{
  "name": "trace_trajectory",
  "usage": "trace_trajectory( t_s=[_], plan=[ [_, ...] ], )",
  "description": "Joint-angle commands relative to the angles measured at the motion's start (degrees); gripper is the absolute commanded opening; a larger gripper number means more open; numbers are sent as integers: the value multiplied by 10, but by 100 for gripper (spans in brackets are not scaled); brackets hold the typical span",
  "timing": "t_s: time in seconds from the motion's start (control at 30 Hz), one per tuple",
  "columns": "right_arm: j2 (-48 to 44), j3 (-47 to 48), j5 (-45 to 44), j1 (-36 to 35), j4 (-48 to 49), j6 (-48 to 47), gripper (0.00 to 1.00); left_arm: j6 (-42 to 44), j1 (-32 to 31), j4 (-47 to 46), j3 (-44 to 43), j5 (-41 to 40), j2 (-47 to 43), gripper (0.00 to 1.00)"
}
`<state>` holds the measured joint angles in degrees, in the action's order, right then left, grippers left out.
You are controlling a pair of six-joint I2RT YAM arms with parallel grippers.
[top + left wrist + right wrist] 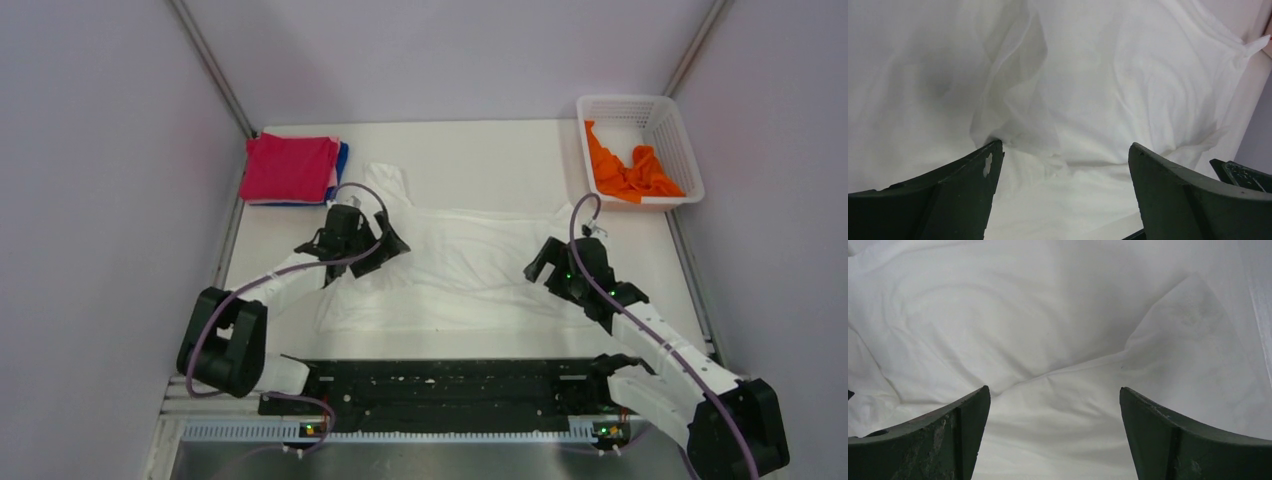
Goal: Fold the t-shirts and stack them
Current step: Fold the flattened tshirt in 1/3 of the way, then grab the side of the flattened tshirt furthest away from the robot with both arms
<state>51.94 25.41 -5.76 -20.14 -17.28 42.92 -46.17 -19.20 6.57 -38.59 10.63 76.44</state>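
A large white t-shirt (470, 265) lies spread and wrinkled across the middle of the table; no print shows on it. My left gripper (368, 248) is open over its left side, jaws wide apart above creased cloth (1063, 120). My right gripper (548, 268) is open over its right side, above a fold of the same shirt (1058, 340). A folded magenta-red t-shirt (288, 166) lies on a blue one (342, 160) at the back left. An orange t-shirt (630, 170) lies crumpled in the basket.
A white plastic lattice basket (662, 118) stands at the back right corner. Grey walls close in the table on the left, back and right. A black rail (450, 385) runs along the near edge between the arm bases.
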Motion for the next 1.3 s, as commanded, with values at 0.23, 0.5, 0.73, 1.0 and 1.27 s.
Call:
trace_trajectory(
  t_s=[0.23, 0.5, 0.73, 1.0, 1.27],
  plan=[
    [-36, 47, -73, -6, -31, -20, 99, 36, -41, -55, -137, 12, 150, 98],
    [-43, 50, -82, -5, -35, -25, 99, 42, -81, -90, -230, 41, 227, 98],
    [-54, 50, -75, -5, -34, -38, 99, 74, -90, -54, -280, 41, 237, 99],
    [-47, 49, -45, -5, -22, -50, 99, 106, -91, 16, -147, -91, 40, 99],
    [-49, 46, -51, -5, -20, -52, 99, 95, -92, 60, -120, -90, 66, 99]
  ],
)
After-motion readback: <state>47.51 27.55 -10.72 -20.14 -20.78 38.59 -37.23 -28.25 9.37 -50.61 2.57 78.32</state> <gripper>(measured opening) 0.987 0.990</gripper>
